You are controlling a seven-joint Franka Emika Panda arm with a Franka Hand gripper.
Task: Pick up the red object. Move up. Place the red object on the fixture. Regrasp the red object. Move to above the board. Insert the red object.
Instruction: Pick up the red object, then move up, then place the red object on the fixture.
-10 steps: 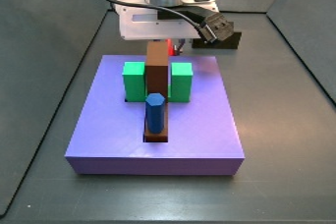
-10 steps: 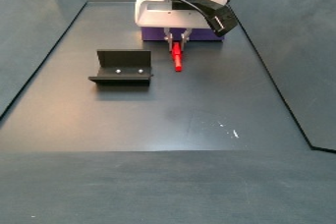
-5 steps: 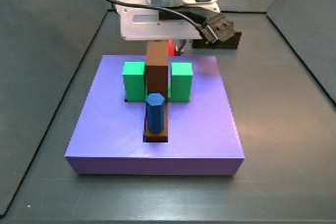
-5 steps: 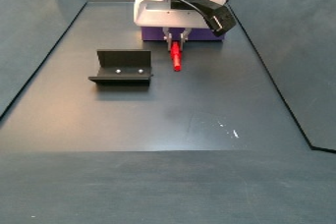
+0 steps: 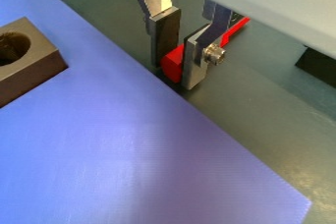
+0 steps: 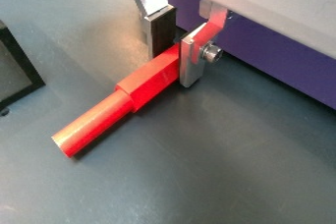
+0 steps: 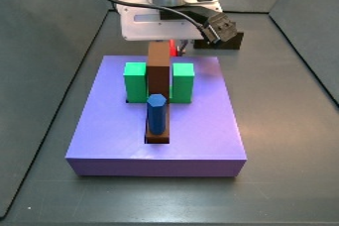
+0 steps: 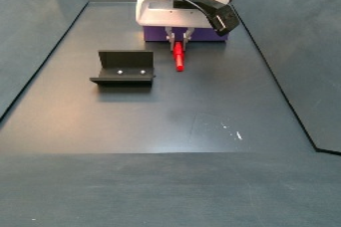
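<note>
The red object (image 6: pixel 116 112) lies flat on the dark floor, right beside the edge of the purple board (image 6: pixel 282 46). It also shows in a side view (image 8: pixel 180 59). My gripper (image 6: pixel 178 61) is down at floor level, its two fingers closed on the peg's square end nearest the board, also seen in a wrist view (image 5: pixel 180 66). The rest of the peg sticks out away from the board. The fixture (image 8: pixel 123 70) stands on the floor apart from the peg. The board (image 7: pixel 199 131) bears the brown bar (image 7: pixel 159 71), two green blocks (image 7: pixel 135 81) and the blue peg (image 7: pixel 155 113).
The brown bar's end with a round hole (image 5: pixel 20 56) shows in a wrist view. Dark walls enclose the floor (image 8: pixel 200 141) on the sides. The fixture also shows behind the gripper in a side view (image 7: pixel 225 38).
</note>
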